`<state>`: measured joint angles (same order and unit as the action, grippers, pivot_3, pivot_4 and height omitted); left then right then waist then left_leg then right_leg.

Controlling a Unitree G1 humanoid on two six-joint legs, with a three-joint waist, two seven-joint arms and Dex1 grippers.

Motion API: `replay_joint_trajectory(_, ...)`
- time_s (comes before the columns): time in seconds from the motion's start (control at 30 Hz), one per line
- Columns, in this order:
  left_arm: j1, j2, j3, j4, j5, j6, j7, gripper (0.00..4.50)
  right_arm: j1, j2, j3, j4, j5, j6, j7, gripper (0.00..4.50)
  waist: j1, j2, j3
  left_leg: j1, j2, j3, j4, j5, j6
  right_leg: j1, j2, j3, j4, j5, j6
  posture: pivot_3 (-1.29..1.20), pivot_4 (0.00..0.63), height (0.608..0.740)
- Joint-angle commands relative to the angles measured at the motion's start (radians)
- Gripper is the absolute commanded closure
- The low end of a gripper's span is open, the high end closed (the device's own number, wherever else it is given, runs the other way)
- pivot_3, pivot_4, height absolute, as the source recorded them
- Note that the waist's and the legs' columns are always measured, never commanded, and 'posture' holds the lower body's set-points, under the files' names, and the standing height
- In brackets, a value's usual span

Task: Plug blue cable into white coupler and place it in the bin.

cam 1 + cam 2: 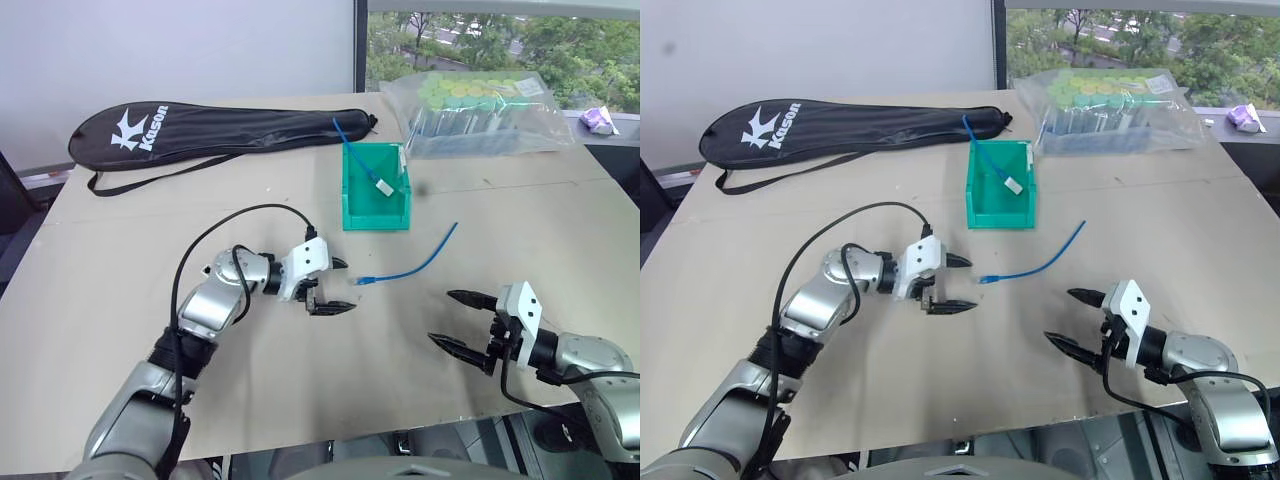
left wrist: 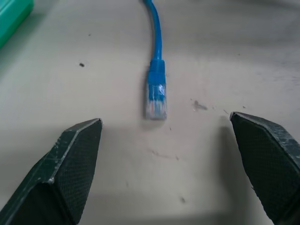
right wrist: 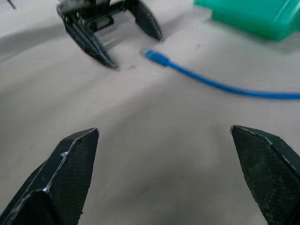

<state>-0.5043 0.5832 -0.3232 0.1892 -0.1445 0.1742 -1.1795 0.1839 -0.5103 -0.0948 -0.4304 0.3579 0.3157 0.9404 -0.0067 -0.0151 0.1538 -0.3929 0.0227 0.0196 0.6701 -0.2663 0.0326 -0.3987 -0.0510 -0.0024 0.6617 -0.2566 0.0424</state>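
1. The only writing I can read is on the black racket bag point(image 1: 215, 132) at the far left of the table point(image 1: 120, 290): white letters spelling "Kason" beside a white star-like logo.
2. A clear plastic bag of green-capped tubes point(image 1: 480, 108) lies at the far right; I can make out no label on it.
3. My left gripper point(image 1: 333, 287) reaches in from the left with its forearm lying low over the table, fingers pointing right toward the loose cable's plug. Its jaws stand apart and grasp nothing.
4. In the left wrist view the clear plug of the blue cable point(image 2: 156, 98) lies on the table just ahead of the gap between the two black fingers point(image 2: 70, 159), apart from both.
5. My right gripper point(image 1: 462, 320) sits near the front right edge, pointing left and slightly away from me. Its jaws are spread wide and empty, well clear of the cable.
6. The blue cable point(image 1: 415, 262) lies loose on the table between the two grippers and in front of the bin point(image 1: 375, 216), curving up to the right.
7. Inside the bin I see the white coupler point(image 1: 382, 186) with a second blue cable point(image 1: 348, 140) running from it over the rear wall.
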Motion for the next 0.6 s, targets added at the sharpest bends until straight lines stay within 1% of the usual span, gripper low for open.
replay_joint_trajectory(0.03, -0.02, -0.032, -0.013, 0.051, 0.01, -0.016, -0.02, 1.75, 0.016, 0.016, 0.002, -0.053, 0.012, -0.028, -0.049, 0.0, 0.003, -0.001, -0.001, 0.0, 0.0, 0.0, 0.0, 0.0, 0.0, 0.001, 0.0, 0.0, 0.0, 0.0, 0.0, 0.0, 0.15, 0.74)
replay_joint_trajectory(0.1, -0.027, -0.044, -0.014, 0.067, 0.008, -0.009, -0.034, 2.77, 0.025, 0.019, 0.01, -0.059, 0.012, -0.032, -0.067, 0.0, 0.007, -0.001, -0.001, 0.0, 0.0, -0.001, 0.0, 0.0, 0.0, 0.001, 0.0, -0.001, 0.0, 0.0, 0.0, 0.0, 0.15, 0.74)
replay_joint_trajectory(0.2, -0.022, -0.042, -0.026, 0.071, 0.016, -0.009, -0.061, 4.4, 0.04, 0.015, 0.017, -0.062, 0.012, -0.042, -0.081, 0.0, 0.01, -0.001, -0.001, -0.001, 0.0, 0.0, 0.0, 0.0, 0.0, 0.001, 0.0, -0.001, -0.001, 0.0, 0.001, 0.0, 0.15, 0.74)
replay_joint_trajectory(0.23, -0.02, -0.042, -0.025, 0.07, 0.015, -0.005, -0.065, 4.46, 0.043, 0.012, 0.018, -0.062, 0.012, -0.044, -0.083, 0.0, 0.011, -0.001, -0.001, -0.001, 0.0, -0.001, 0.0, -0.001, 0.001, 0.001, 0.0, -0.001, -0.001, -0.001, 0.001, 0.0, 0.15, 0.74)
replay_joint_trajectory(0.37, -0.017, -0.049, -0.015, 0.07, 0.004, -0.005, -0.078, 4.46, 0.036, 0.007, 0.02, -0.051, 0.018, -0.043, -0.088, 0.0, 0.014, -0.001, -0.001, -0.001, 0.0, -0.001, 0.0, -0.001, 0.001, 0.001, -0.001, -0.001, -0.001, -0.001, 0.001, 0.0, 0.15, 0.74)
replay_joint_trajectory(0.43, -0.015, -0.07, 0.019, 0.055, -0.045, 0.029, -0.076, 4.46, 0.021, 0.018, 0.027, -0.053, 0.053, -0.012, -0.089, 0.0, 0.015, -0.001, -0.001, -0.001, 0.0, -0.001, 0.0, -0.001, 0.001, 0.001, -0.001, -0.001, -0.001, -0.001, 0.001, 0.0, 0.15, 0.74)
replay_joint_trajectory(0.47, -0.014, -0.086, 0.045, 0.042, -0.084, 0.066, -0.072, 4.46, 0.013, 0.026, 0.03, -0.06, 0.084, 0.019, -0.092, 0.0, 0.015, -0.001, -0.001, -0.001, 0.0, -0.001, 0.0, -0.001, 0.001, 0.001, -0.001, -0.001, -0.001, -0.001, 0.001, 0.0, 0.15, 0.74)
replay_joint_trajectory(0.53, -0.014, -0.126, 0.104, 0.008, -0.181, 0.175, -0.057, 4.46, -0.001, 0.048, 0.034, -0.083, 0.198, 0.125, -0.105, 0.0, 0.015, -0.001, -0.001, -0.001, 0.0, -0.001, 0.0, -0.001, 0.001, 0.001, -0.001, -0.001, -0.001, -0.001, 0.001, 0.0, 0.15, 0.74)
replay_joint_trajectory(0.6, -0.021, -0.169, 0.155, -0.016, -0.28, 0.321, -0.031, 4.46, -0.015, 0.07, 0.034, -0.096, 0.325, 0.237, -0.13, 0.0, 0.017, -0.001, -0.001, -0.002, 0.002, -0.002, 0.0, -0.001, 0.001, 0.001, -0.001, -0.002, -0.001, -0.001, 0.001, 0.0, 0.15, 0.74)
